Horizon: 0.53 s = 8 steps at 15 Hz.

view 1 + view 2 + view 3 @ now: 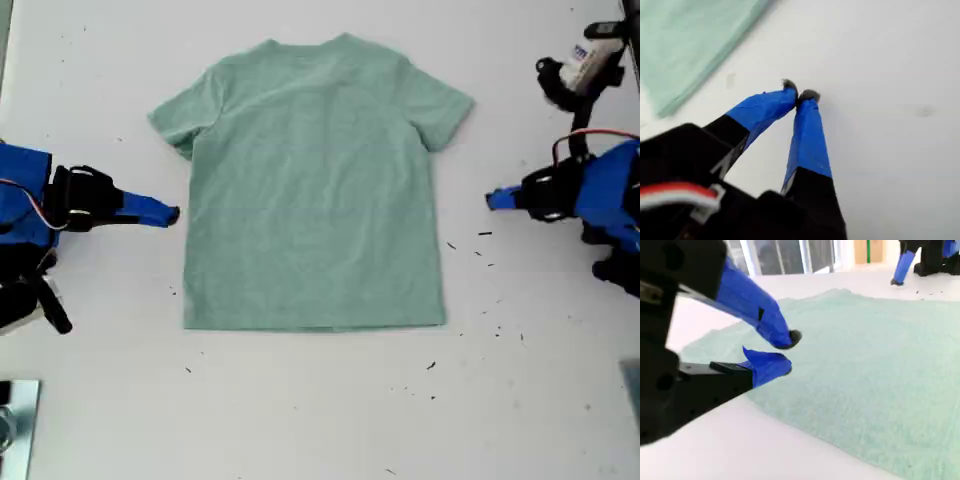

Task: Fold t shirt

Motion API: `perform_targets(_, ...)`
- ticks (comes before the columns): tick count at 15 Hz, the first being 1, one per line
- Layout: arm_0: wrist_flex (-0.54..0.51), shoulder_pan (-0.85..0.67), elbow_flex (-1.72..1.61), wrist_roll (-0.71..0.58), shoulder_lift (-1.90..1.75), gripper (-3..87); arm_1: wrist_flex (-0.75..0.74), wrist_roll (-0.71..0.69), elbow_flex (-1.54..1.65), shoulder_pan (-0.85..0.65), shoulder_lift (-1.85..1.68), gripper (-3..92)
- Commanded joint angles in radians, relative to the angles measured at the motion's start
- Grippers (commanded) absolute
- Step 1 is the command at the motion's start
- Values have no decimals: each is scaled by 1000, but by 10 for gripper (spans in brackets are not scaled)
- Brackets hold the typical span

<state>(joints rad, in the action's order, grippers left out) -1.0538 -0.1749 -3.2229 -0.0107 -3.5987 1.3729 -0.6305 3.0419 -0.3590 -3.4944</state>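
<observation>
T shirt [315, 190] lay flat and spread on the white tabletop [300, 410], neck toward the top of the exterior view, hem toward the bottom, both short sleeves out to the sides. No fold was visible anywhere, so I judged the task at its very start: approach and first grasp, nothing folded yet.

My second hand [175, 214] sat low at the exterior view's left, tip just beside the shirt's side edge. In its own wrist view my second hand [785, 351] had its jaws a little apart with nothing between them, right at the cloth's border (touching the fabric or only over it, I could not tell).

My first hand [490, 200] was at the exterior view's right, clearly apart from the shirt's other side edge. Its wrist view showed my first hand [801, 94] closed, tips pressed together on nothing, over bare tabletop with only a piece of the shirt's edge in view.

Next move, as a judgement: second hand needed to get one jaw under the edge and pinch a single side of the shirt; first hand had to spread its jaws and close in on the cloth. Likely risk was a shallow pinch dragging the whole shirt rather than lifting the edge.
</observation>
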Motion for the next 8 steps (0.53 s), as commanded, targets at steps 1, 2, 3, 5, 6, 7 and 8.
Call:
perform_targets(1,-3,6,6,25,-8,-2,-28,563,57,57,-9,34)
perform_targets(2,-3,6,6,25,-8,-2,-26,560,57,58,-9,24)
perform_targets(3,-3,6,6,25,-8,-2,-25,563,55,66,-9,24)
perform_targets(5,-3,8,6,26,-8,-2,-8,583,43,87,-9,23)
perform_targets(6,-3,8,6,26,-8,-2,-3,586,26,103,-9,23)
perform_targets(7,-3,9,6,25,-8,-2,3,586,-23,112,0,24)
perform_targets(8,-3,14,5,25,-8,-2,-12,543,-124,89,75,24)
